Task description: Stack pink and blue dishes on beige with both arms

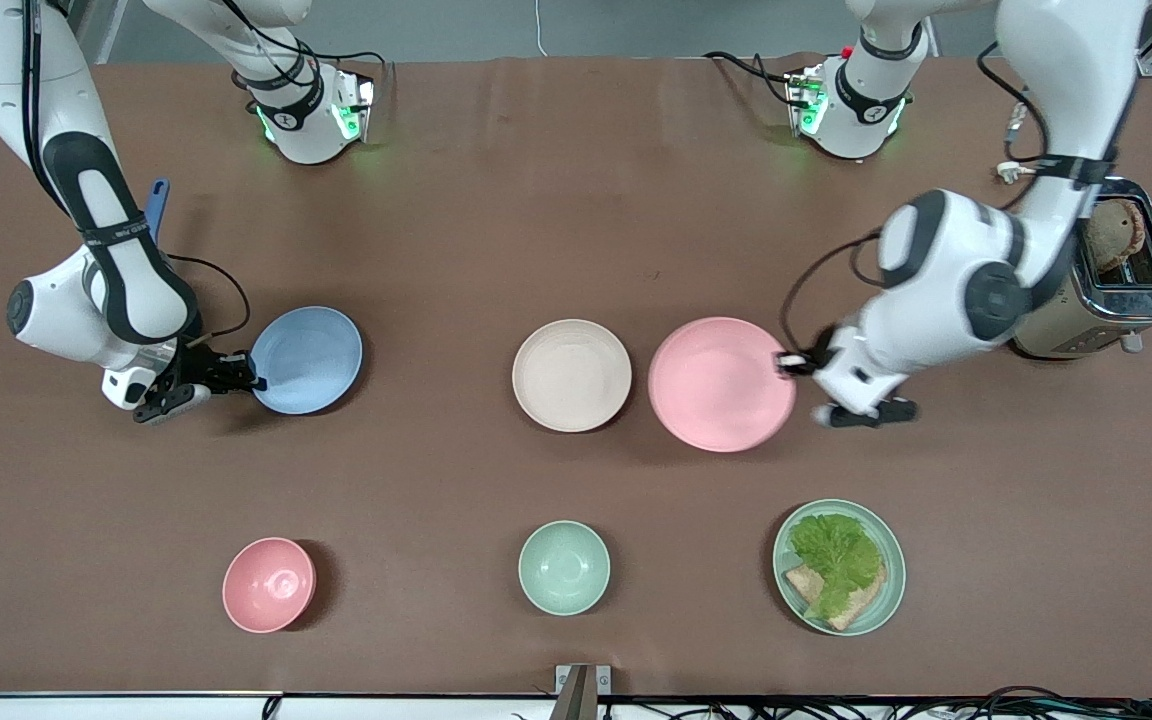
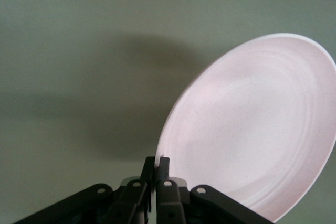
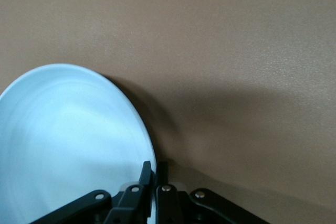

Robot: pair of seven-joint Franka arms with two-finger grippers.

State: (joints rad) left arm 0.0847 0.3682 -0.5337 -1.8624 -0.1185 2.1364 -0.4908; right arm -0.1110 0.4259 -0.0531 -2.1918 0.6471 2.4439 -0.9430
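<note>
The beige plate (image 1: 572, 375) lies flat at the middle of the table. Beside it, toward the left arm's end, the pink plate (image 1: 721, 383) is held a little off the table, casting a shadow. My left gripper (image 1: 792, 365) is shut on its rim; in the left wrist view the gripper (image 2: 156, 162) pinches the edge of the pink plate (image 2: 252, 129). Toward the right arm's end, the blue plate (image 1: 306, 360) lies on the table. My right gripper (image 1: 248, 382) is shut on its rim, which the right wrist view confirms with the gripper (image 3: 156, 169) on the blue plate (image 3: 68, 140).
Nearer the front camera stand a pink bowl (image 1: 269, 585), a mint-green bowl (image 1: 564, 567) and a green plate with lettuce and bread (image 1: 839, 567). A toaster (image 1: 1106, 270) holding bread sits at the left arm's end. A blue handle (image 1: 158, 205) shows beside the right arm.
</note>
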